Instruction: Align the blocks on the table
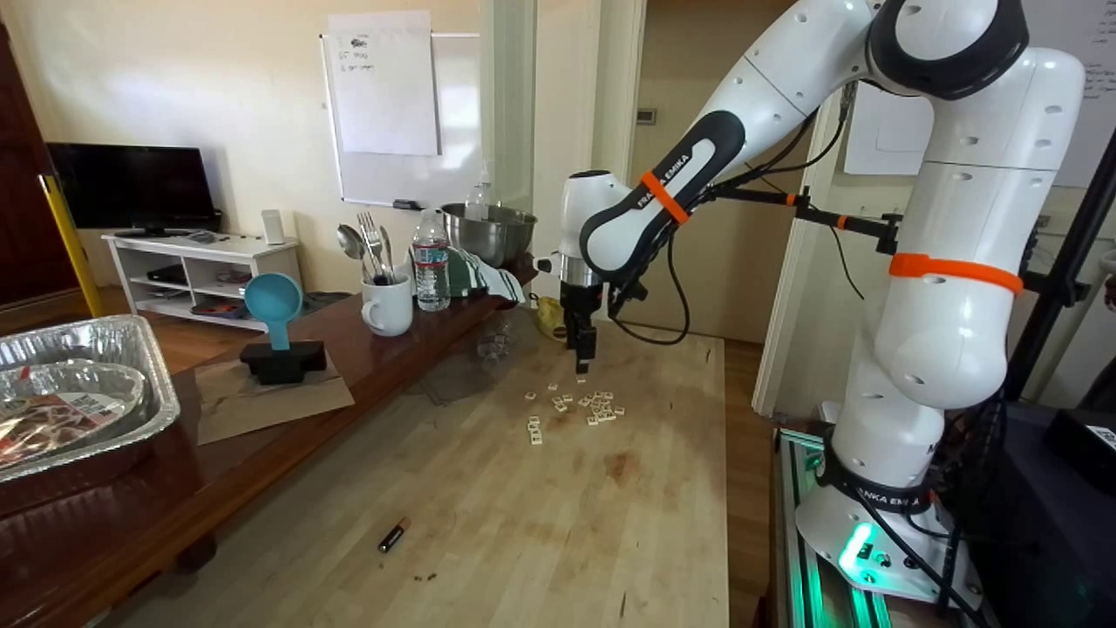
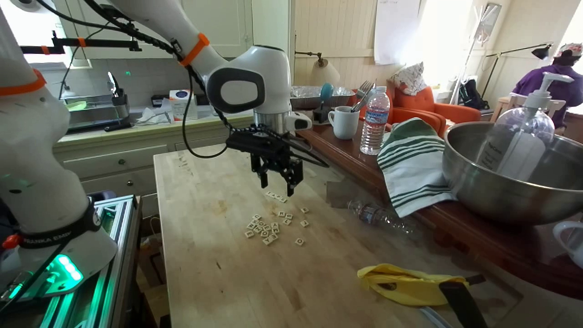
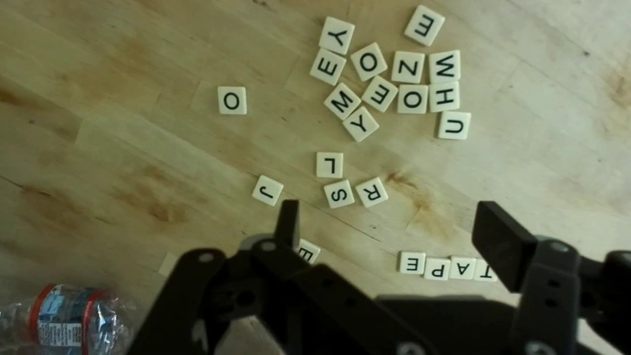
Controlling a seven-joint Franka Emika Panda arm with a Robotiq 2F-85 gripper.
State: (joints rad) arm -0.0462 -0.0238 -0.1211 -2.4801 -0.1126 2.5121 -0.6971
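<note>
Blocks (image 3: pixel 329 165), small cream squares with black letters, lie scattered on the light-brown wooden surface (image 2: pixel 246 287) near the four-block row reading TAPE (image 3: pixel 443 269). Near that row hangs the black two-fingered end effector (image 2: pixel 277 189), spread and empty. Blocks should be light, stiff, slippery: pinch opposite edges.

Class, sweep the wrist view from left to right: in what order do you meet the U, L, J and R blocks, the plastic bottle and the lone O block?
Plastic bottle → lone O block → J block → L block → R block → U block.
</note>
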